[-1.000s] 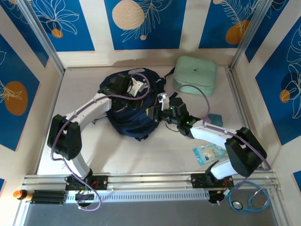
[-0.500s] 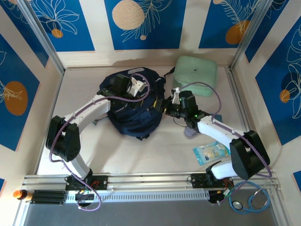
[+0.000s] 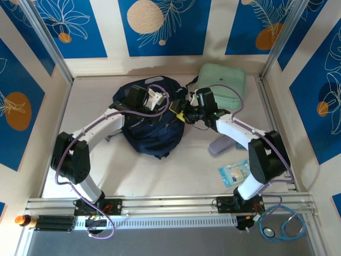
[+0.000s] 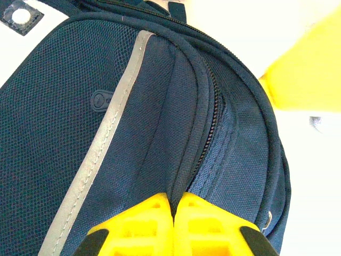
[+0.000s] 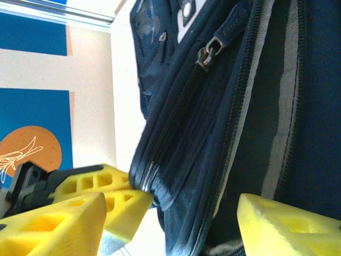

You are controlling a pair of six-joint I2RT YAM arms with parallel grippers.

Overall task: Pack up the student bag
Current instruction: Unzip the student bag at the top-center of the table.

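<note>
Student bag (image 3: 154, 136) is pinched in left jaws, right jaws gaping around its edge

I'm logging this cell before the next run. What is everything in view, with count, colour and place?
bag: 1, dark navy with a pale stripe, table centre
case: 1, mint green, far right of the table
grey item: 1, grey, right of the bag; too small to identify
packet: 1, pale blue, near right of the table
stethoscope: 1, blue tubing, near-right corner past the rail
button: 1, orange, near-left corner
table: 1, pale
left gripper: 1, yellow fingers, shut on a fold of the bag
right gripper: 1, yellow fingers, open at the bag's right side
</note>
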